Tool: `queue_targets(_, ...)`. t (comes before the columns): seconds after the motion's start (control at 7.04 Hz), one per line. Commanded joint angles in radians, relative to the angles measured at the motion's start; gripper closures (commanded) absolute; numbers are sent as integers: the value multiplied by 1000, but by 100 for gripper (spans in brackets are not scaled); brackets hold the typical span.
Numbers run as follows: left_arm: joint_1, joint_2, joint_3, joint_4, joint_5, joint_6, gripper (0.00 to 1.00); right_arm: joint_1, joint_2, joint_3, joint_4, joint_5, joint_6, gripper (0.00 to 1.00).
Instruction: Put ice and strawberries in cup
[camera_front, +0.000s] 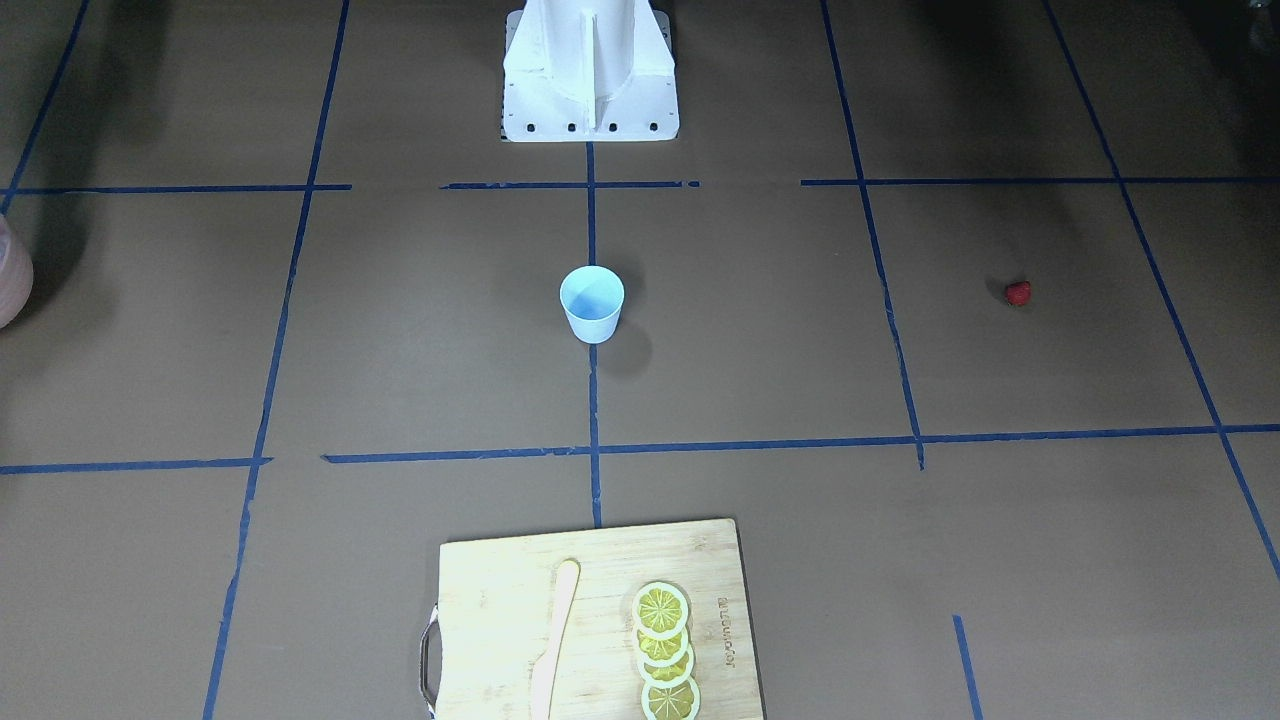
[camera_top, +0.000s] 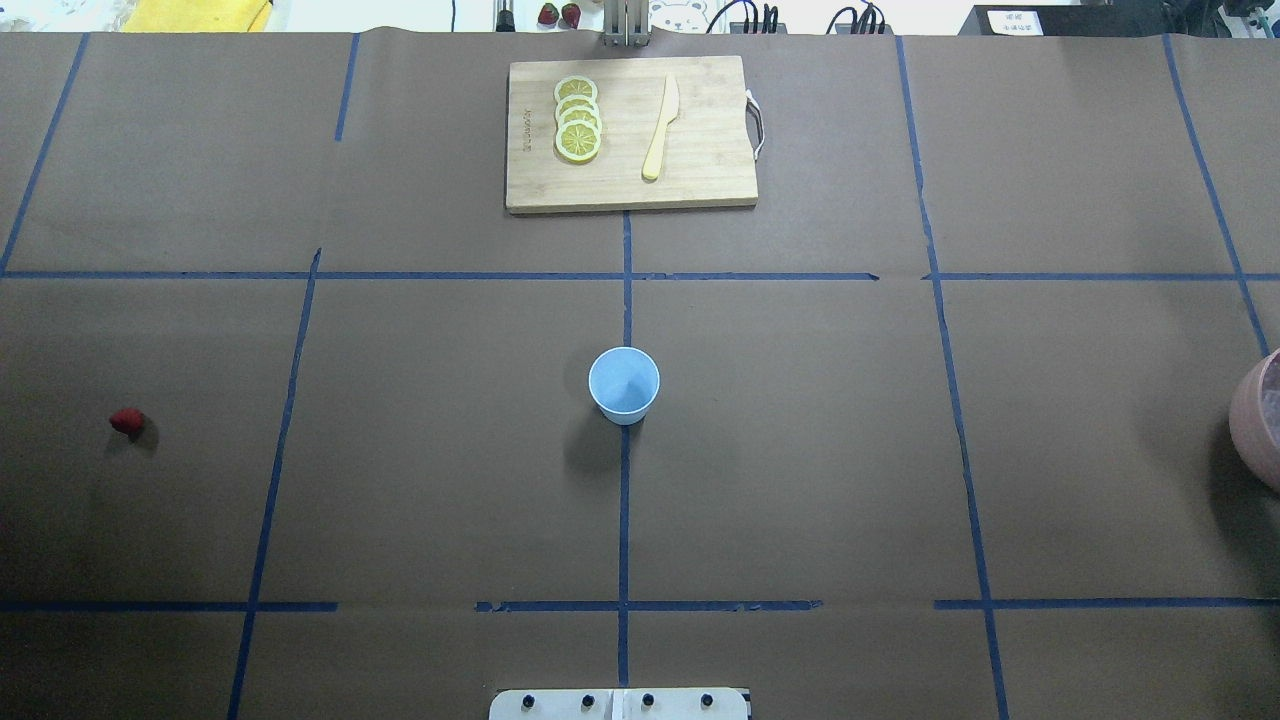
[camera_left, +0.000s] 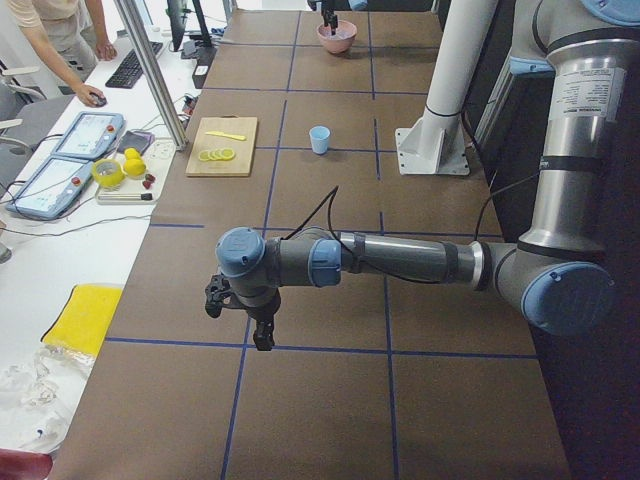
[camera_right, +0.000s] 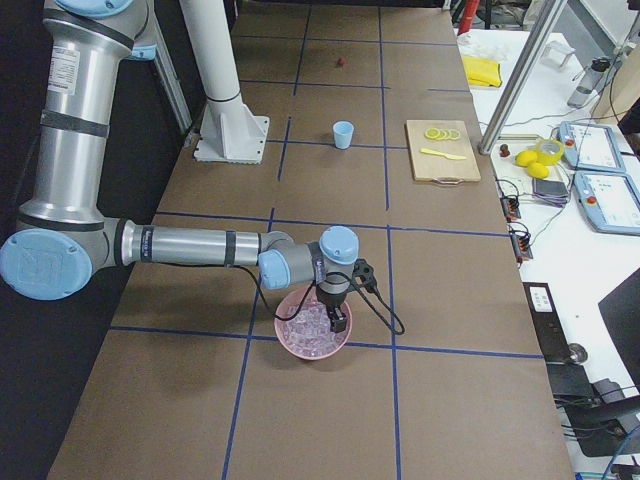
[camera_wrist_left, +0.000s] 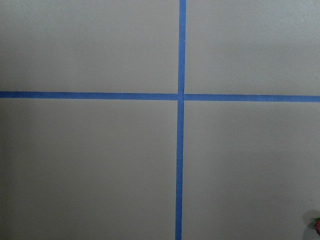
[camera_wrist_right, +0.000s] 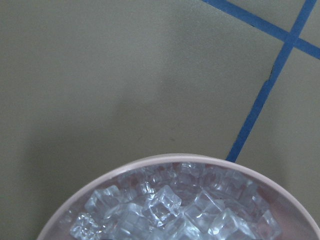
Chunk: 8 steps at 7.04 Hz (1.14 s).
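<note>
Brown paper marked into squares by blue tape covers the table (camera_top: 800, 450). One light-blue cup (camera_top: 624, 385) stands upright at the middle of it, on the centre tape line and in front of the white robot base (camera_front: 590, 70); nothing shows inside it. One strawberry (camera_top: 126, 421) lies on the paper well off to the robot's left, apart from everything else. The ice (camera_wrist_right: 165, 210), a heap of clear cubes too jumbled to count, fills one pink bowl (camera_top: 1250, 420) at the table's edge on the robot's right, far from the cup. The right gripper (camera_right: 338, 322) hangs fingers-down directly over the bowl, close above the cubes; it shows only in the side view, so I cannot tell whether its claw is released or clenched. The left gripper (camera_left: 264, 340) hovers above bare paper near a tape crossing at the left end of the table, and its claw's state cannot be told either. Across the table from the robot, on the centre line, lies one wooden cutting board (camera_top: 700, 185) that carries four overlapping lemon slices (camera_top: 578, 120) in a row and, beside them, one pale knife (camera_top: 660, 130).
</note>
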Motion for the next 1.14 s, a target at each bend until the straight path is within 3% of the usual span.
queue_targets(0.0, 0, 0, -2, 1, 0, 0, 0, -9, 5, -7, 0, -3, 0, 8)
queue_targets(0.57, 0, 0, -2, -1, 0, 0, 0, -13, 6, -28, 1, -6, -5, 10)
queue_targets(0.85, 0, 0, -1, -1, 0, 0, 0, -13, 23, -30, 1, -9, -5, 22)
queue_targets(0.99, 0, 0, -2, -1, 0, 2, 0, -13, 40, -36, 0, -7, -5, 21)
